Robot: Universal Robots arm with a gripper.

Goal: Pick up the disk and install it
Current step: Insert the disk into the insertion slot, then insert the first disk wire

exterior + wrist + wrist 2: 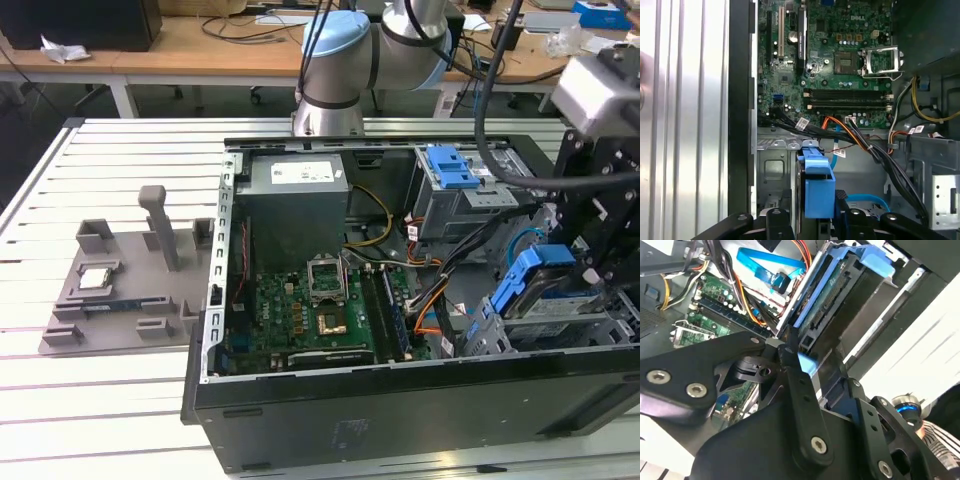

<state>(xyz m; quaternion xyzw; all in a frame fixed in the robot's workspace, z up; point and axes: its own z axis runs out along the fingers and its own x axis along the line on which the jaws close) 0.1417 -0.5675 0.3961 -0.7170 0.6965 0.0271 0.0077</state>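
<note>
The disk, a silver drive in a blue plastic carrier, stands tilted on edge over the metal drive cage at the front corner of the open computer case, on the exterior view's right. My gripper comes down on it from above and is part open around the carrier. In the second wrist view the black fingers stand apart on either side of the carrier's end, and the disk runs away from them into the cage. In the first wrist view the blue carrier sits between the finger bases of my gripper.
The case holds a green motherboard, a grey power supply, a second bay with a blue ribbed latch, and bundled cables next to the cage. A grey fixture tray with a small square chip lies on the exterior view's left.
</note>
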